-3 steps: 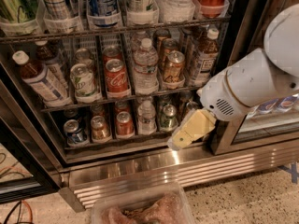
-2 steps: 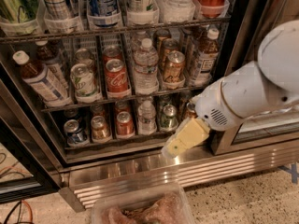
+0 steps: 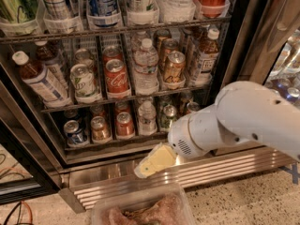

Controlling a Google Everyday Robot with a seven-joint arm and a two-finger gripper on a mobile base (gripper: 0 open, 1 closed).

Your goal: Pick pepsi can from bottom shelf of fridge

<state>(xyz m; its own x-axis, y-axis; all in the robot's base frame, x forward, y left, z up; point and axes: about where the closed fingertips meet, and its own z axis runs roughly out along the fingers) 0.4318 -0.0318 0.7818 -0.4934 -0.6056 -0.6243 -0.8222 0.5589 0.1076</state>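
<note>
The pepsi can (image 3: 75, 132), dark blue with a silver top, stands in the leftmost lane of the bottom shelf (image 3: 112, 144) of the fridge (image 3: 234, 41). A gold-brown can (image 3: 100, 128) and a red can (image 3: 124, 124) stand to its right. My gripper (image 3: 146, 168), pale cream on a white arm (image 3: 243, 118), hangs in front of the steel grille (image 3: 201, 170). It is below the shelf, to the right of the pepsi can, and holds nothing that I can see.
A water bottle (image 3: 147, 117) and a green can (image 3: 168, 117) stand further right on the bottom shelf. The middle rack holds a red cola can (image 3: 116, 77), bottles and cans. A clear plastic container (image 3: 140, 209) sits on the floor below the gripper. Cables (image 3: 16, 212) lie at bottom left.
My gripper has moved down and to the left, from level with the bottom shelf's right end to in front of the grille. The cans have not moved.
</note>
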